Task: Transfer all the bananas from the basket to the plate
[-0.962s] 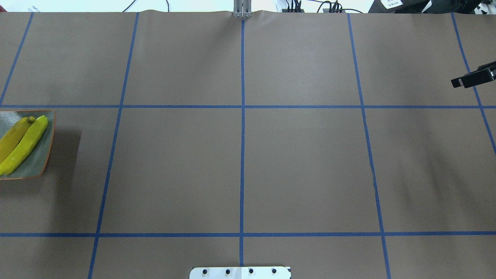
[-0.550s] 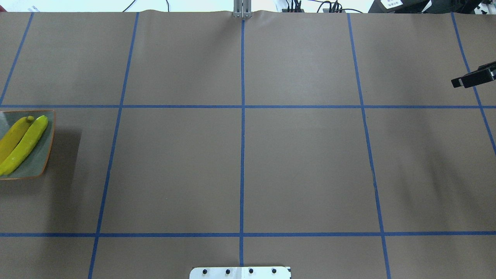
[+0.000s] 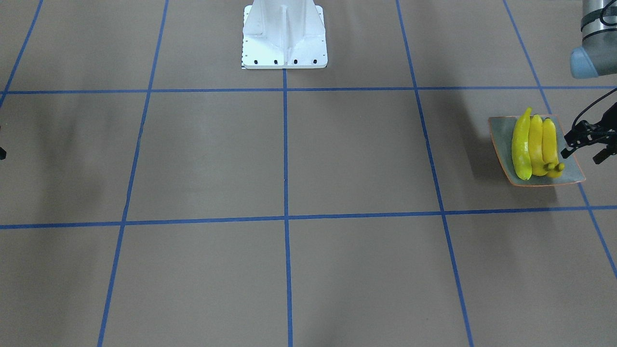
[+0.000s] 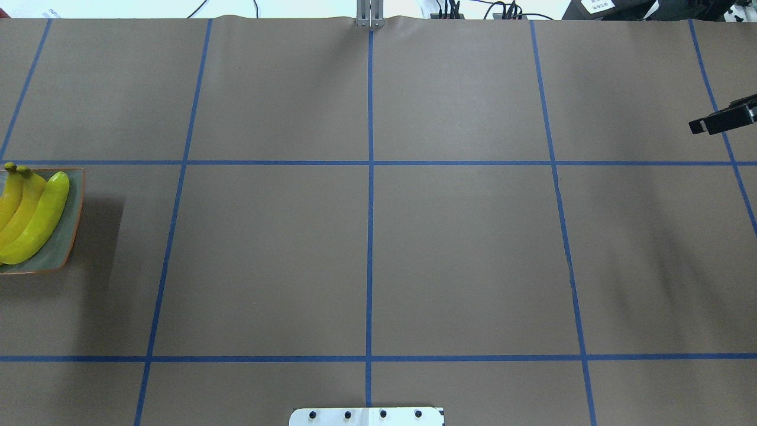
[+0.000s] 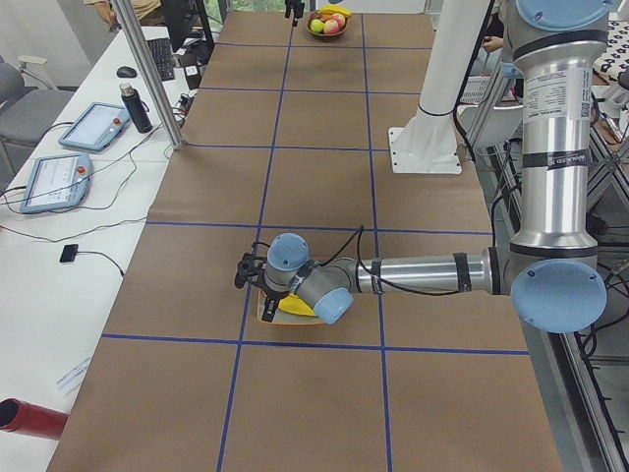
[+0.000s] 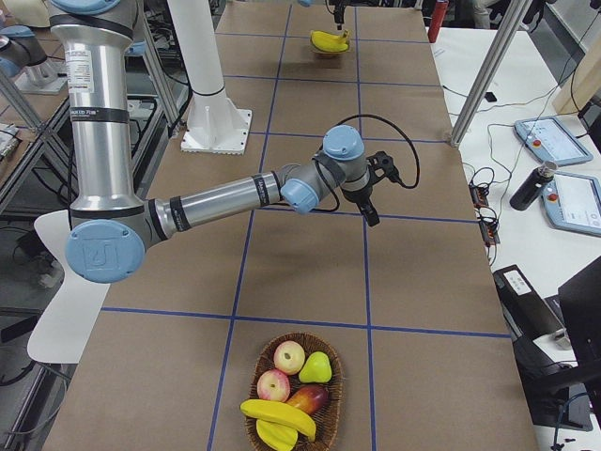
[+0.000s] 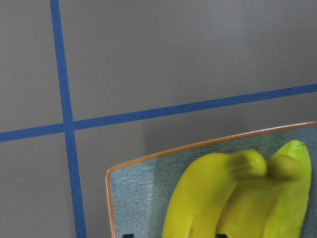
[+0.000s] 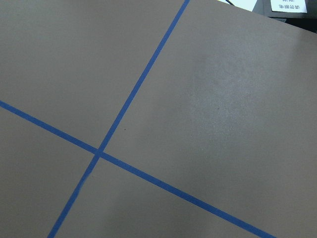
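1. The plate [image 3: 501, 140] sits on the tabletop [image 4: 461, 254], cut off by the left edge of the overhead view. It is in the same spot as half a second ago.
2. Three bananas [image 3: 535, 144] lie on the plate side by side, touching along their lengths. Half a second ago the overhead view showed only two.
3. The pair already there have shifted. The greenish banana [image 4: 41, 219] still lies nearest the plate's inner rim, but less slanted. The stem ends now bunch at the plate's far edge.
4. The left gripper [image 3: 581, 158] hangs just beside the plate's outer edge. Its fingers are spread wide with nothing between them. Neither earlier overhead frame showed it.
5. The left wrist view looks down on a plate corner and blurred banana tips, which are close under the camera.
6. The right gripper [image 4: 721, 118] is well apart from the plate, at the opposite side of the tabletop. It is in the same place as in both earlier frames. It is wide open, and nothing is seen in it.
7. The basket [image 6: 293, 338] stands at the tabletop's end farthest from the plate, beyond the right gripper.
8. At least one basket banana [image 6: 280, 416] remains, lying across the front. Behind it are two apples [image 6: 282, 371] and a pear [image 6: 316, 366].
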{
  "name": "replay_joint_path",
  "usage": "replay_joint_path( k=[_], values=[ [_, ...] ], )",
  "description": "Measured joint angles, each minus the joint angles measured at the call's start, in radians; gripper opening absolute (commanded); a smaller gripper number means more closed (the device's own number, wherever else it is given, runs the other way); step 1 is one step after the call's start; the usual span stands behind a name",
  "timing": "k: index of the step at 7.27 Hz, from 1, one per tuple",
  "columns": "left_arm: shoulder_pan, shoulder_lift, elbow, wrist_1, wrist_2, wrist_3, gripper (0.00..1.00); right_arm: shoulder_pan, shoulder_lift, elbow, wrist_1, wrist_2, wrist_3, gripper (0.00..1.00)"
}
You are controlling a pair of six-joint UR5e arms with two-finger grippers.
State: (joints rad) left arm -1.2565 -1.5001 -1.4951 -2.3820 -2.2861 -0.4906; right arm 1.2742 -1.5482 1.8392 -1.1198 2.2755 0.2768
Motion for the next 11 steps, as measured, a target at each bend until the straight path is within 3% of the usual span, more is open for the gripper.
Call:
replay_joint_path(
  k=[3,7,11],
  values=[
    [-0.002,0.0,-0.068,0.001,-0.063,-0.012,1.0,0.043,-0.044,-0.024,-0.002,0.01,-0.096,1.0],
    [-0.005,0.006,-0.105,-0.004,-0.069,-0.014,1.0,0.328,-0.099,-0.331,-0.002,0.109,-0.43,1.0],
    [-0.006,0.014,-0.118,-0.011,-0.063,-0.011,1.0,0.451,-0.147,-0.515,-0.001,-0.068,-0.472,0.97]
  ],
)
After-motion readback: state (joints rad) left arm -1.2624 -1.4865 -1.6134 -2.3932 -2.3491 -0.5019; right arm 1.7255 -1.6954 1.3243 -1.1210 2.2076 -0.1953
